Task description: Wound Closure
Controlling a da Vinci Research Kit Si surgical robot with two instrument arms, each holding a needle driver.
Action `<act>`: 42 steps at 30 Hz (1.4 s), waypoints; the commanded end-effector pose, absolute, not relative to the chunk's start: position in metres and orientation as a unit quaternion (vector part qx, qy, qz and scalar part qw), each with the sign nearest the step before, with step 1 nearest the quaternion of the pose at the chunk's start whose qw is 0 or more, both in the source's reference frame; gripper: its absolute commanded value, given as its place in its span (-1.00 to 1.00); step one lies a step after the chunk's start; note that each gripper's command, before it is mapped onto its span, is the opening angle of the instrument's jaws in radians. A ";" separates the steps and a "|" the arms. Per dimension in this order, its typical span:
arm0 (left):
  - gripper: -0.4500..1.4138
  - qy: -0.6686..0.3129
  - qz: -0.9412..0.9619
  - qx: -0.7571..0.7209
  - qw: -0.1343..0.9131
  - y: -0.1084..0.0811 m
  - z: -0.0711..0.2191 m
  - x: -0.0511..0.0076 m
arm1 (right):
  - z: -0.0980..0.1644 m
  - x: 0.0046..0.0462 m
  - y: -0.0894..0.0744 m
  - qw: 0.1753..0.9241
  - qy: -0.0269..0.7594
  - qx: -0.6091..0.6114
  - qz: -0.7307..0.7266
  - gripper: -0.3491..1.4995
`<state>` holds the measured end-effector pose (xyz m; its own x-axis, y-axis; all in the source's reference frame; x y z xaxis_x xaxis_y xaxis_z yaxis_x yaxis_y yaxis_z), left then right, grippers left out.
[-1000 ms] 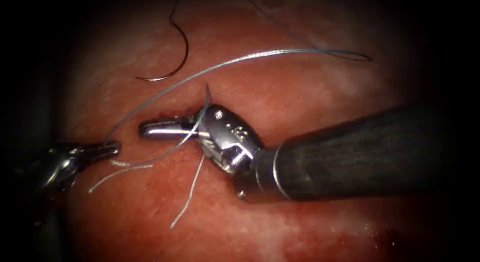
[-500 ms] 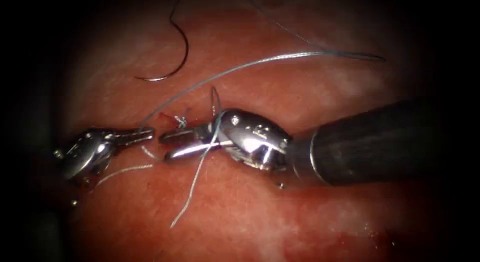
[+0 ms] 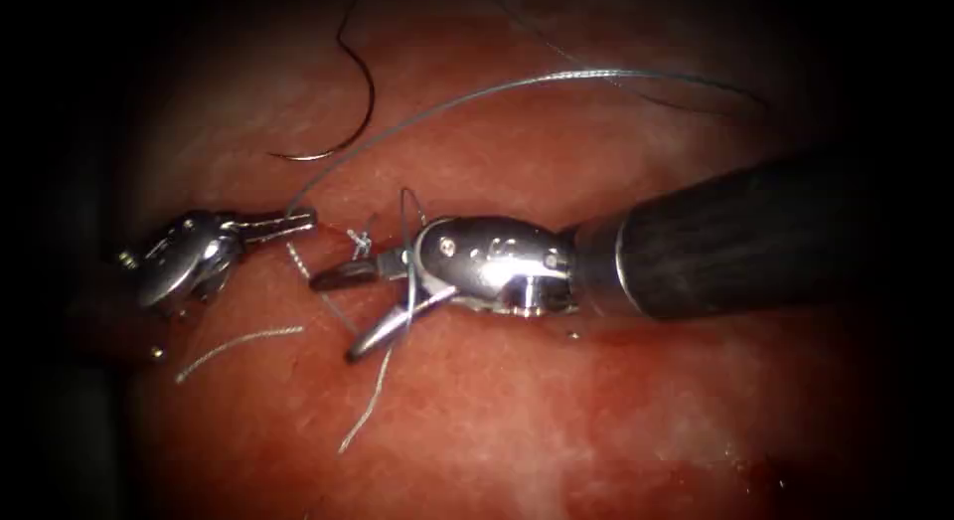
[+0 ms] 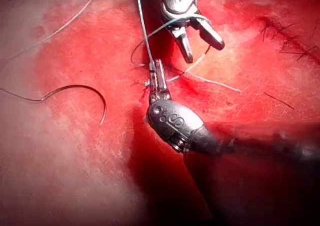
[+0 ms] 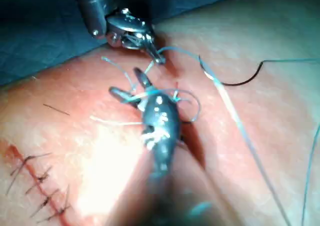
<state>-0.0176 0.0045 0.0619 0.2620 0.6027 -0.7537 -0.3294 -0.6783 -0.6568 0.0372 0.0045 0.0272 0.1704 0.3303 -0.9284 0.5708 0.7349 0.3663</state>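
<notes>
My left tool (image 3: 298, 222) has its jaws closed on the thread (image 3: 477, 94) just beside the knot (image 3: 360, 242); from that grip the strand arcs up and away across the tissue (image 3: 596, 421). My right tool (image 3: 348, 311) has its jaws spread wide, holding nothing, with a loop of thread draped round it just behind the jaws. Compared with a second ago, those jaws have gone from nearly closed to open, and the left tool has come in toward them with its strand.

The needle (image 3: 353, 102) lies loose on the tissue, well above and beyond both tips, out of the tissue, held by neither tool. A cut end (image 3: 238, 341) lies below the left tool, and a short tail (image 3: 368, 401) trails down from beneath the right jaws.

I judge this to be knot-tying over a stitch already placed: a wrap sits on the right tool, and its jaws are open near the tail. The next move, as I read it, calls for a firm hold on that tail without shedding the loop, while the left grip stays secure so the throw seats squarely on the knot and not beside it.
</notes>
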 end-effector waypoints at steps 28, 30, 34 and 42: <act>-1.00 -0.105 0.601 -0.690 0.389 0.004 0.062 -0.0180 | 0.034 0.0374 0.000 0.780 0.462 0.332 -0.261 -0.20; -1.00 -0.104 0.601 -0.690 0.389 0.004 0.062 -0.0180 | 0.035 0.0374 0.000 0.789 0.453 0.317 -0.270 -0.20; -1.00 -0.104 0.602 -0.690 0.388 0.004 0.061 -0.0181 | 0.035 0.0375 0.001 0.808 0.424 0.288 -0.291 -0.27; -1.00 -0.107 0.602 -0.691 0.385 0.003 0.061 -0.0180 | 0.035 0.0378 0.001 0.820 0.373 0.276 -0.334 -1.00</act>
<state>-0.0174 0.0040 0.0605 0.2513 0.6069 -0.7540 -0.3168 -0.6846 -0.6565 0.0371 0.0024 0.0349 0.4973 -0.3560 -0.7912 0.7587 0.6208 0.1975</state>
